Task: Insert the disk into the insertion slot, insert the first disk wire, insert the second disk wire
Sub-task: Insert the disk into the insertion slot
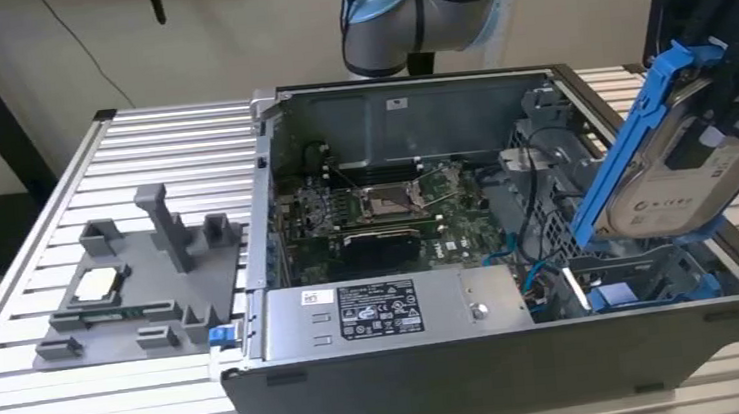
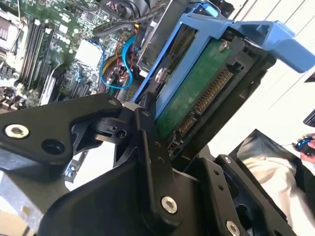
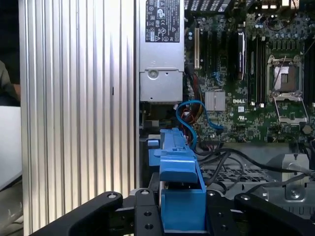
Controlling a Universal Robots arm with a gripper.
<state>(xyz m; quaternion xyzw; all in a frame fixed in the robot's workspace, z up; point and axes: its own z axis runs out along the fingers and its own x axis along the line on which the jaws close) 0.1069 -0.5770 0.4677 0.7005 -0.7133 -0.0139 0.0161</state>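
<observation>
Disk, tilted in its blue carrier, hangs clamped in the gripper just above the slot at the exterior view's right end of the open case

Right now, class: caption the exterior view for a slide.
Gripper holding the blue-framed disk, tilted, over the open computer case and its drive cage.

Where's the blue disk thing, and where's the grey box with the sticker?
the disk [image 1: 672, 178]: exterior view, in the gripper.
the grey box [image 1: 386, 311]: exterior view, on its sticker.
</observation>
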